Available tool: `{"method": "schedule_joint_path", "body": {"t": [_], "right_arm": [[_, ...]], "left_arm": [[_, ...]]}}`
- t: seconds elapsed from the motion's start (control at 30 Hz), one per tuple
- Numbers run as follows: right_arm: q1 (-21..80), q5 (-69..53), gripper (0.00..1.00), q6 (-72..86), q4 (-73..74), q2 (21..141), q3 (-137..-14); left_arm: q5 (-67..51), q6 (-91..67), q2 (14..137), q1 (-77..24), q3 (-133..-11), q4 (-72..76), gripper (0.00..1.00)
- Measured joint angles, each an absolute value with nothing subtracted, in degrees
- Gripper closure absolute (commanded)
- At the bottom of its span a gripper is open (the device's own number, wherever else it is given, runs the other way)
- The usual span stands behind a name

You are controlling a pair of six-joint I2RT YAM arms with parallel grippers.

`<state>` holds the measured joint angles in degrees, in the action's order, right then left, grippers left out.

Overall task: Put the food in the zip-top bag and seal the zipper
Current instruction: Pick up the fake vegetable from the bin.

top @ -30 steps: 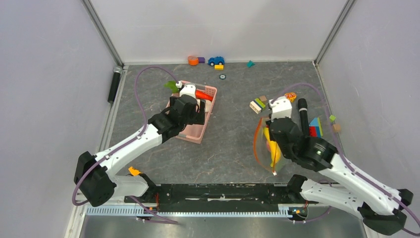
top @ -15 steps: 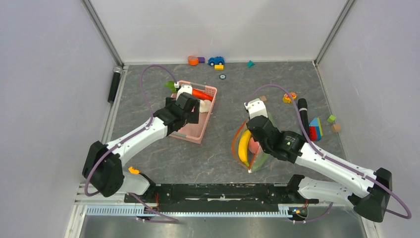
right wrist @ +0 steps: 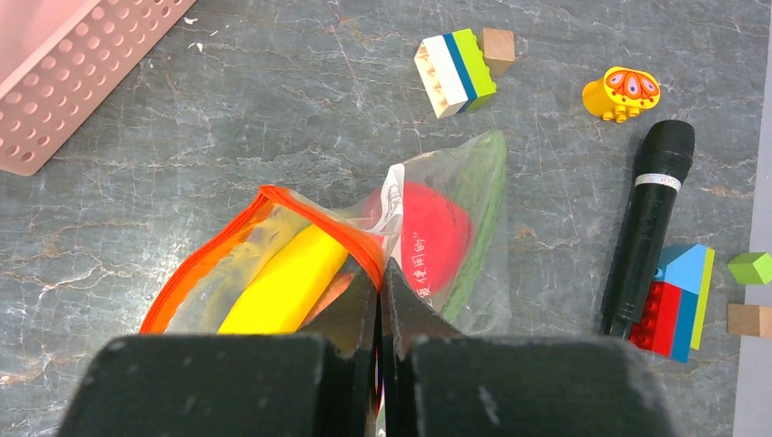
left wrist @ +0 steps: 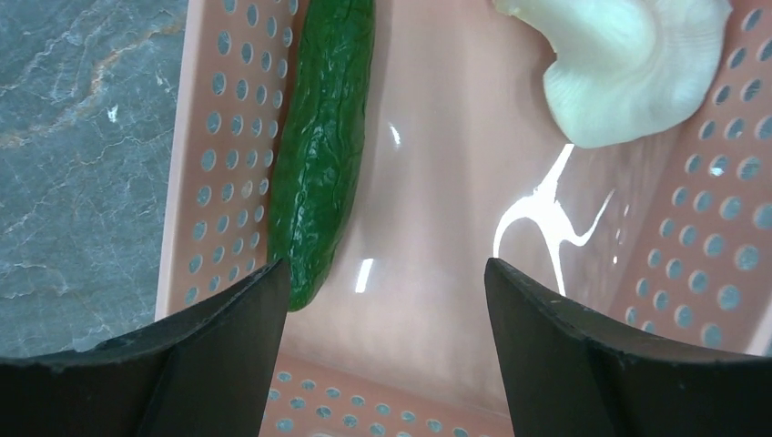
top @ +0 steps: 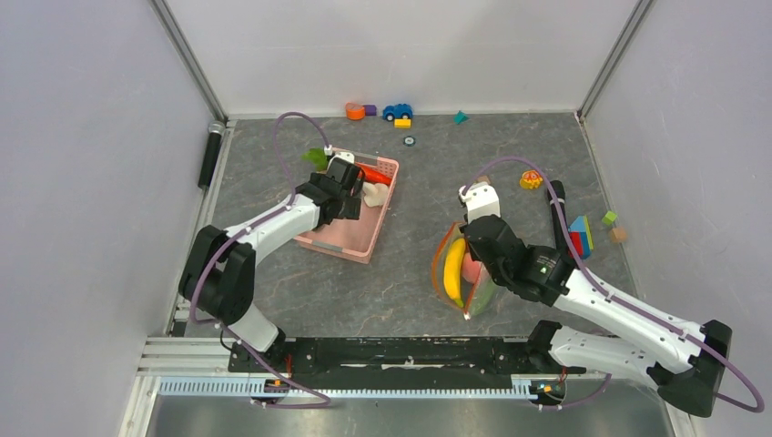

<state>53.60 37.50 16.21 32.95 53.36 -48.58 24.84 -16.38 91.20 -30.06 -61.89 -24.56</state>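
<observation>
The clear zip-top bag (top: 473, 273) lies right of centre with its orange-red mouth strip (right wrist: 214, 250) gaping open. Inside show a yellow banana (right wrist: 287, 278), a red tomato (right wrist: 437, 232) and a green cucumber (right wrist: 478, 218). My right gripper (right wrist: 380, 273) is shut on the mouth strip and holds the bag's edge up. My left gripper (left wrist: 387, 282) is open, low inside the pink basket (top: 364, 238), between a dark green cucumber (left wrist: 323, 155) and a white mushroom (left wrist: 628, 68). An orange carrot (top: 374, 173) with green leaves lies at the basket's far end.
A black microphone (right wrist: 648, 218) and coloured blocks (right wrist: 678, 300) lie right of the bag. More blocks (right wrist: 460, 68) and a yellow toy (right wrist: 622, 93) sit beyond it. Small toys and a blue car (top: 397, 111) line the back wall. A black cylinder (top: 210, 155) lies at the left edge.
My right gripper has carried the bag left toward the table's middle, and the bag's mouth now faces left. My left gripper has moved toward the basket's far end and lower into it.
</observation>
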Motion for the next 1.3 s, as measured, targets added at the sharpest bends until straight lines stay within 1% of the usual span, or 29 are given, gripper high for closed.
{"method": "schedule_joint_path", "body": {"t": [0.47, 0.7, 0.83, 1.0, 1.3], "right_arm": [[53.6, 37.2, 0.99, 16.2, 32.6, 51.7, -48.1], [53.6, 37.3, 0.99, 16.2, 32.5, 51.0, -47.9], [53.6, 37.3, 0.99, 16.2, 32.5, 51.0, -47.9], [53.6, 37.3, 0.99, 16.2, 32.5, 50.9, -47.9], [53.6, 37.3, 0.99, 16.2, 32.5, 51.0, -47.9]], "left_arm": [[23.5, -16.4, 98.0, -27.3, -62.4, -24.3, 0.18], [22.9, -16.5, 98.8, -27.0, -63.4, -24.3, 0.18], [20.7, -16.5, 98.8, -27.0, -63.5, -23.9, 0.20], [14.8, -16.5, 99.4, -27.0, -63.4, -23.9, 0.20], [10.3, -16.5, 98.2, -27.0, -63.4, -23.6, 0.19]]}}
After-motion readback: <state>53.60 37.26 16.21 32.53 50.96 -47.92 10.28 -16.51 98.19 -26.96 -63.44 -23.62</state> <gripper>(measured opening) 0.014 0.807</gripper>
